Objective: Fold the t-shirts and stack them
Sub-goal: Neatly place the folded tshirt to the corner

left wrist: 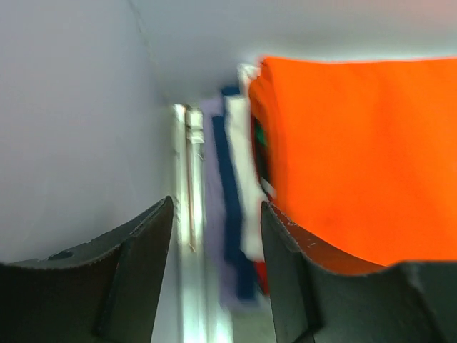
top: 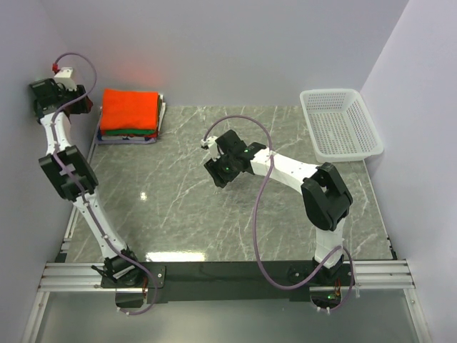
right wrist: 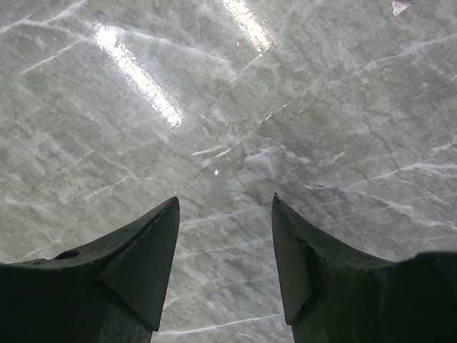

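From the overhead view the work looks all but finished. The folded t-shirts sit in one stack point(top: 128, 118) at ten o'clock on the bench point(top: 186, 207), hard into the far left corner. The orange t-shirt point(top: 130, 106) lies on top and a green t-shirt point(top: 128, 131) shows as a thin edge beneath it. Lower layers are too compressed to name there, though the left wrist view shows blue and white cloth edges point(left wrist: 232, 200) beside the orange.

The left arm point(top: 68, 171) is up at nine o'clock of the stack. The left jaws are spread with nothing between them, and the orange cloth lies just to their right. The right arm point(top: 293, 168) hangs over mid-bench, and the right jaws are spread above bare marble.

The white lattice basket point(top: 350, 156) at two o'clock holds no cloth that I can see, and no unfolded shirt shows in any view. I judge that the left jaws still have to tidy the stack's edge.
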